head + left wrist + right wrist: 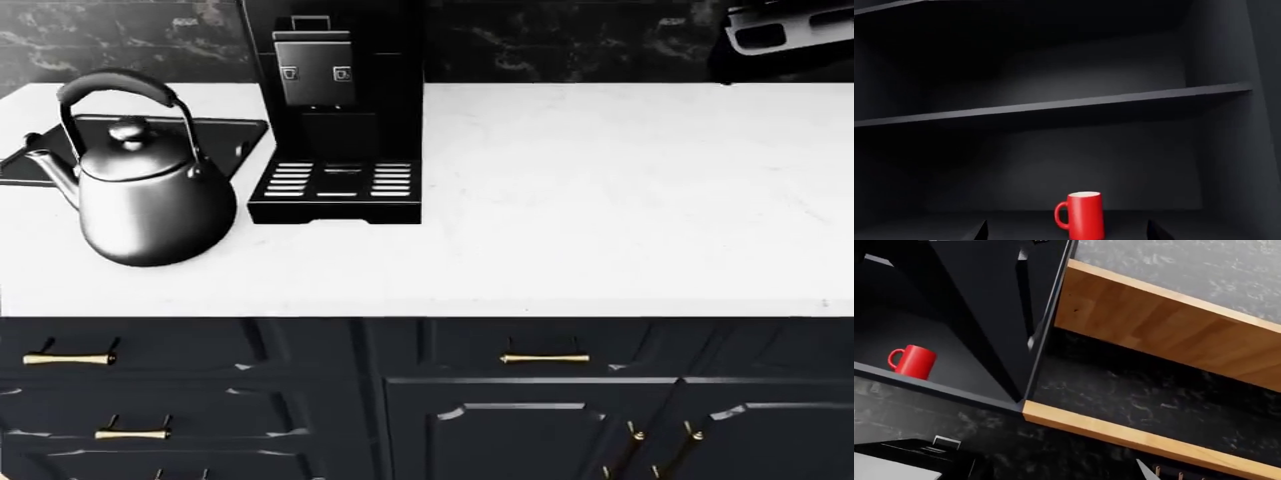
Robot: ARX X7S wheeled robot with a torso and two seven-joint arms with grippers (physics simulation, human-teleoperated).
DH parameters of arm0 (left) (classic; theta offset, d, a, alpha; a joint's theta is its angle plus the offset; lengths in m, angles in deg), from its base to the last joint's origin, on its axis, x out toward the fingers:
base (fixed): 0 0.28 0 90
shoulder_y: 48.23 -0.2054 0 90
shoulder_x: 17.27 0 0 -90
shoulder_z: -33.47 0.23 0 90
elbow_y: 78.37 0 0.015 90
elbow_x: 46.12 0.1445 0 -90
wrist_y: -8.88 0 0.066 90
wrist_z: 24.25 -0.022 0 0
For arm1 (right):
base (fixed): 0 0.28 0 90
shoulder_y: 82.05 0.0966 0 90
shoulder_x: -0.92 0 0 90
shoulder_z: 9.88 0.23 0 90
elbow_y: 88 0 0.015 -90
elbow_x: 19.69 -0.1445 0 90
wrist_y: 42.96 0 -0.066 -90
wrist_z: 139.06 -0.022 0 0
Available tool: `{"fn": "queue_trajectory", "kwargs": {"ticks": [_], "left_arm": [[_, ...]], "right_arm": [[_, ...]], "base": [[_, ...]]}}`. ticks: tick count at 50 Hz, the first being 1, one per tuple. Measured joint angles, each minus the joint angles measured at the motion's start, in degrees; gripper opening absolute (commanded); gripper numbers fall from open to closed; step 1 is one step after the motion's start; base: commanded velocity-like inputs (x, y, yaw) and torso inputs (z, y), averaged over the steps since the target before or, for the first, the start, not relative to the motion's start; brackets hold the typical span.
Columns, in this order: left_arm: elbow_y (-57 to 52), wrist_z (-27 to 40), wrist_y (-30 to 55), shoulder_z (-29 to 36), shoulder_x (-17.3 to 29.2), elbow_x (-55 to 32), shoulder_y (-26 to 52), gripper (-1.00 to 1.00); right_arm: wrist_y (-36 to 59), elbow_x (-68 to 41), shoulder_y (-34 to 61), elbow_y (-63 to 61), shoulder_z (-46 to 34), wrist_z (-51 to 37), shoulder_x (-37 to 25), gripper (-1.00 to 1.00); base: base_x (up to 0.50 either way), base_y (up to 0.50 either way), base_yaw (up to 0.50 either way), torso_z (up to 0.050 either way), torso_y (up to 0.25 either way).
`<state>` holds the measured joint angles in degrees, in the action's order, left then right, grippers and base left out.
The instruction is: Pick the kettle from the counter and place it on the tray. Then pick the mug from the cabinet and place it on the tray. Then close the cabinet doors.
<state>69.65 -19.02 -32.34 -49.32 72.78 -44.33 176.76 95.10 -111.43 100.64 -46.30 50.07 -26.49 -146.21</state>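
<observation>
The red mug [1084, 216] stands upright on the lowest shelf of the dark cabinet [1054, 105], handle to one side. My left gripper [1066, 234] is open, its dark fingertips [978, 231] on either side of the mug and still well short of it. The right wrist view shows the mug [913, 361] from afar inside the open cabinet. My right gripper [1061, 476] is open and empty, with one pale fingertip [1145, 471] showing. The steel kettle [136, 200] stands at the counter's [601, 200] left, at the black tray's [234, 135] front edge. I cannot tell if it rests on it. Only my right gripper shows in the head view.
A tall black coffee machine [334, 100] stands beside the tray. An open cabinet door [997, 315] hangs next to a wooden shelf [1167, 325]. Part of my right gripper is above the counter's back right. Dark drawers with brass handles [545, 357] lie below the counter.
</observation>
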Motion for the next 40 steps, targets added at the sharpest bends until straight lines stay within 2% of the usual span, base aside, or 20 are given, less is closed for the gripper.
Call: {"fn": "queue_trajectory", "kwargs": {"ticks": [40], "left_arm": [[2.9, 0.6, -1.6, -5.5, 0.8, 5.1, 0.0, 1.0]], "right_arm": [[0.2, 0.8, -0.6, 0.6, -0.5, 1.2, 0.3, 1.0]], "base": [[0.5, 0.0, 0.0, 0.0, 0.001]]}}
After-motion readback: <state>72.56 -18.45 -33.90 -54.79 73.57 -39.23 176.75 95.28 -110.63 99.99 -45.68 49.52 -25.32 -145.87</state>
